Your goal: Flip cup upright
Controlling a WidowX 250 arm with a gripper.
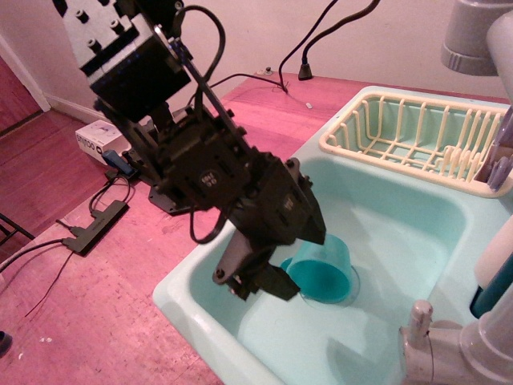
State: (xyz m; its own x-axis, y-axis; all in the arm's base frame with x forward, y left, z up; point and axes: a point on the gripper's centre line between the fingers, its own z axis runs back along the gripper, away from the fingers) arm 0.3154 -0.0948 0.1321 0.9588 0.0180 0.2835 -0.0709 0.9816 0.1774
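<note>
While the cup (325,271) lies tipped on the sink (417,216) floor, a slip is the risk.
Just left of the cup, the gripper (282,255) hangs with jaws apart; a glancing touch could skid it across the sink.

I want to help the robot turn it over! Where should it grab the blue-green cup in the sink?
Probably by its side wall, coming down from above. The cup lies tipped on its side on the sink floor, so both its rim and the tapered sides are free. The gripper already hangs open at its left side.
</note>
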